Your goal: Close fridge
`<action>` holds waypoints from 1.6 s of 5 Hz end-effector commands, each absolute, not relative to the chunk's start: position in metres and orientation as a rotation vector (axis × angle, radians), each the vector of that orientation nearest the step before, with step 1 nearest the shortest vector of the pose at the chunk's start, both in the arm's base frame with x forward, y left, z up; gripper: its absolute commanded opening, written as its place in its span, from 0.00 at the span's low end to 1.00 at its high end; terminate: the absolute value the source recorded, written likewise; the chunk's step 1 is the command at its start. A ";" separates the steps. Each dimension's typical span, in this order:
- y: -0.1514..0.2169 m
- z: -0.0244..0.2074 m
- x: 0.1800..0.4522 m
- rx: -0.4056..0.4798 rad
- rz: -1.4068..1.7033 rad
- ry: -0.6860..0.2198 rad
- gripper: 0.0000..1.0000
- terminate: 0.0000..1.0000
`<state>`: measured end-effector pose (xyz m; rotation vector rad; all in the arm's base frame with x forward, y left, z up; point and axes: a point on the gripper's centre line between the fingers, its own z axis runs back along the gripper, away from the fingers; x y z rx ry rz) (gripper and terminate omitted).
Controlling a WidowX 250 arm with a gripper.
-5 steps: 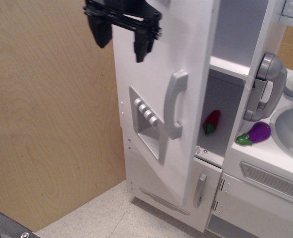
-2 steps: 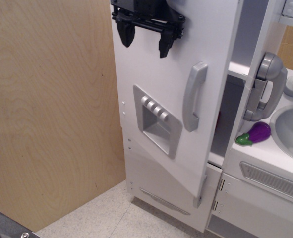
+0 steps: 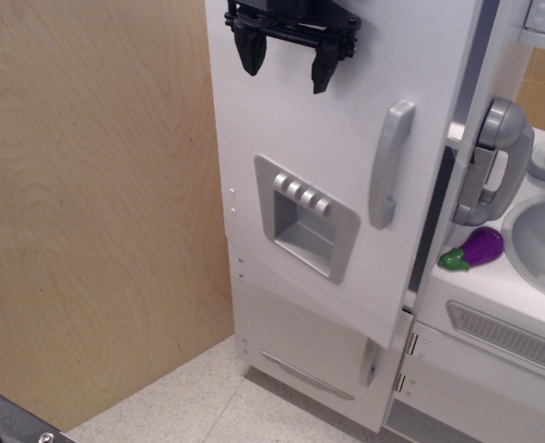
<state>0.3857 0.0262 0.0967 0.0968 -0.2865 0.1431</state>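
The fridge [image 3: 346, 185], a tall white toy unit, filled the middle of the frame, and its big door [image 3: 290, 138] was seen almost shut. A second before, the door had been swung well out, so that the white shelves and a red item inside were exposed; in the present view that interior was hidden, and only a narrow dark gap was left along the door's right edge. The long grey handle [image 3: 389, 164] had been carried to the right, toward the grey toy phone [image 3: 493, 161] on the neighbouring post, and the grey dispenser panel [image 3: 306, 215] was turned more squarely to the camera. The small lower door's short handle [image 3: 369, 363] was covered only at its top end by the big door's bottom corner.

The black gripper [image 3: 289, 63] was held at the upper centre of the frame, against or just in front of the door's top; contact could not be confirmed. Its fingers were spread apart, with nothing held between them. It had been shifted rightward together with the door.

The closing was judged nearly done, with a last short push probably needed. A purple eggplant [image 3: 479, 247] lay on the sink counter [image 3: 512, 305] at the right, clear of the door.
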 end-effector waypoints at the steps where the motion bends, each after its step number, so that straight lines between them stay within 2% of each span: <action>1: 0.032 0.113 0.411 0.107 0.179 -0.343 1.00 0.00; 3: 0.033 0.116 0.424 0.096 0.221 -0.361 1.00 0.00; 4: 0.032 0.121 0.414 0.084 0.202 -0.368 1.00 0.00; 6: 0.037 0.122 0.360 0.063 0.112 -0.324 1.00 0.00; 7: 0.038 0.116 0.342 0.063 0.082 -0.304 1.00 0.00; 8: 0.038 0.116 0.342 0.063 0.082 -0.304 1.00 0.00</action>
